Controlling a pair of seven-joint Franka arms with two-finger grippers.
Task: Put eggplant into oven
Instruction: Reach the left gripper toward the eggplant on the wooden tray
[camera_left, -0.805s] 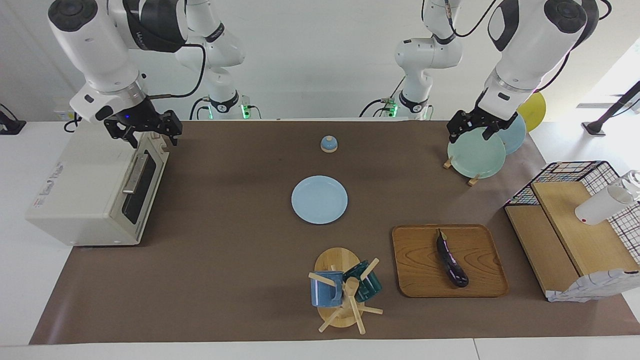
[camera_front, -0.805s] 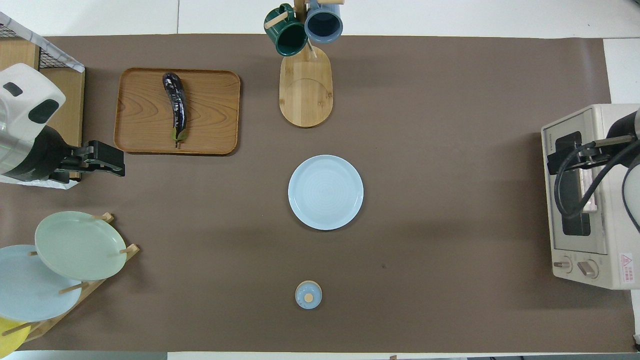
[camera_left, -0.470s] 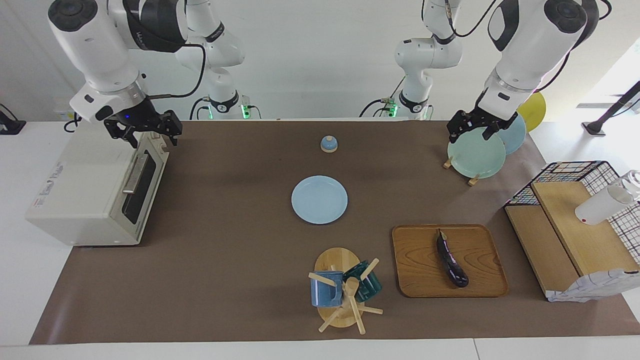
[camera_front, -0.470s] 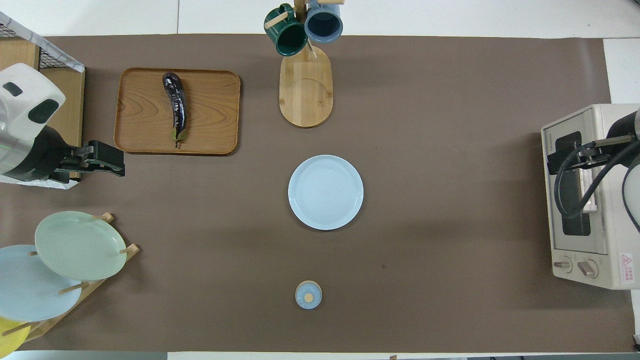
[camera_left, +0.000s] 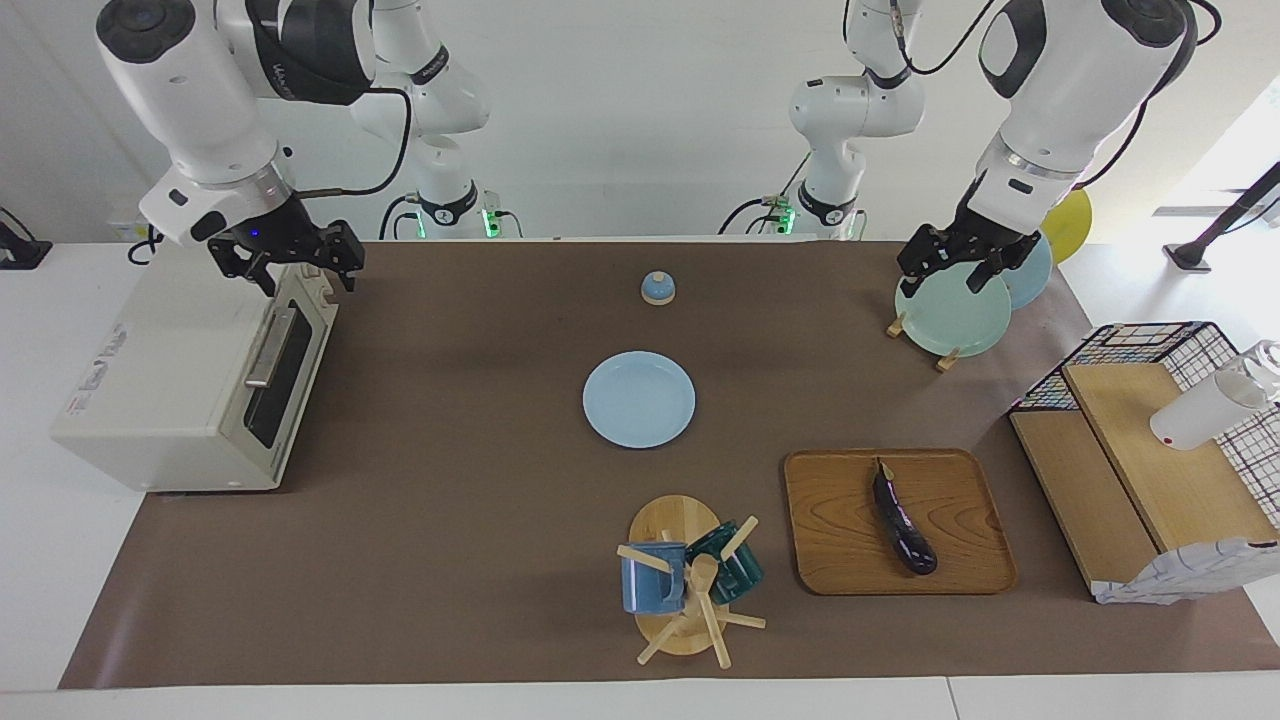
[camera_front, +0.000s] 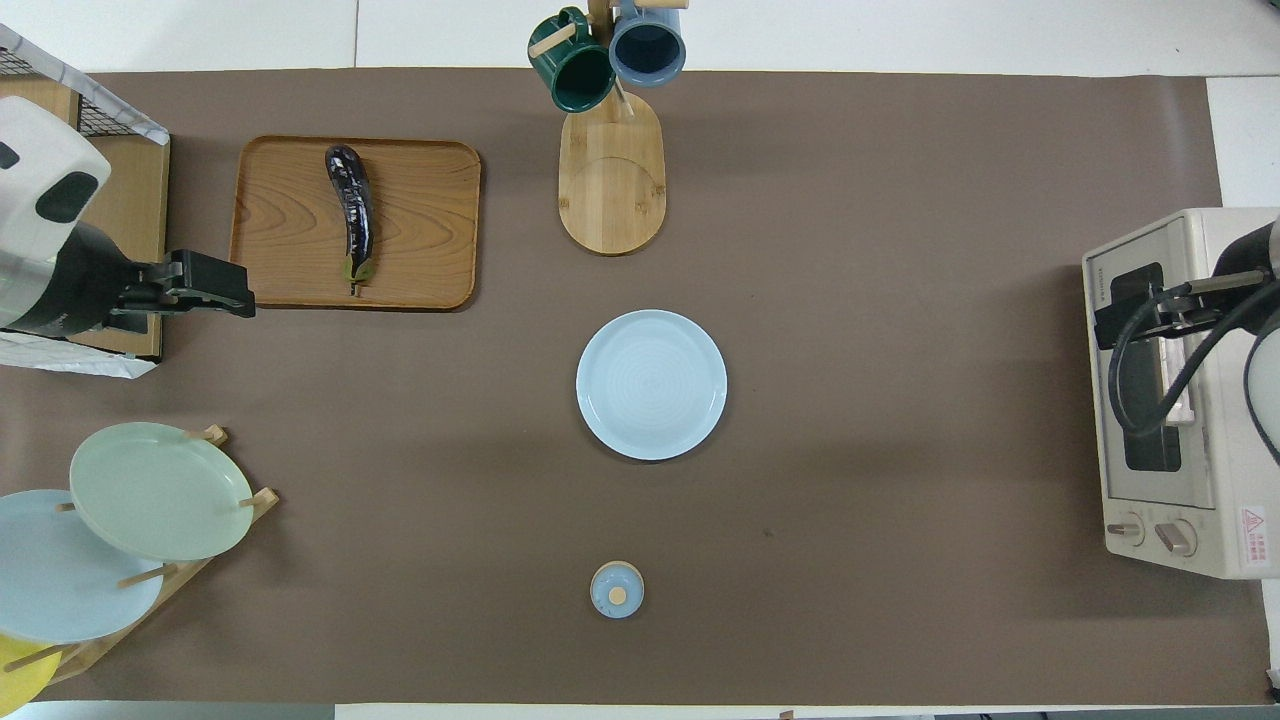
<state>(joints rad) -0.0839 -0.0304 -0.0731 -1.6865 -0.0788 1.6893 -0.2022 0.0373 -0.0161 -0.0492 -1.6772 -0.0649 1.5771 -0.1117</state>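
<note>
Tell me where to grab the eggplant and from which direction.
Grip the eggplant across its slim middle, coming straight down. It lies flat on the wooden tray, stem end nearer the robots, so fingers closing across its width should seat best.

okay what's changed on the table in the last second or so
Only the left gripper moved: it has drifted over the mat toward the wooden tray, holding nothing. The eggplant still lies on the tray, the oven door is still shut, and the right gripper still hovers above the oven.

Red triangular warning sign on a sticker (camera_front: 1252, 521) — cream-white boxy toaster oven (camera_front: 1225, 545), its wording was unreadable, no other legible text.
</note>
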